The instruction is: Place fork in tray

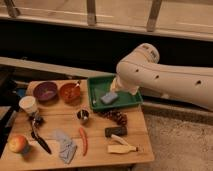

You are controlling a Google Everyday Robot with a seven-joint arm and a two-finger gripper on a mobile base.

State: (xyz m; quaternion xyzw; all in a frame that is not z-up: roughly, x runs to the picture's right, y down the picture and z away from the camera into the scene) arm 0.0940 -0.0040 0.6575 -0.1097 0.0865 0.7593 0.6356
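The white arm reaches in from the right over the back right corner of the wooden counter. Its hand hangs over the back right part of the green tray. The arm hides most of the hand, so I cannot tell whether it is clenched or released, or whether it touches anything.

The fork seems to be the thin pale sliver resting in the orange bowl, just left of the tray near the back edge. Its long axis runs diagonally, from the middle of the bowl up to the back right rim, with the upper end pointing towards the tray. Which end bears the tines cannot be made out.

A blue-grey sponge lies inside the tray. A purple bowl sits left of the orange one, and an apple is at the front left corner.
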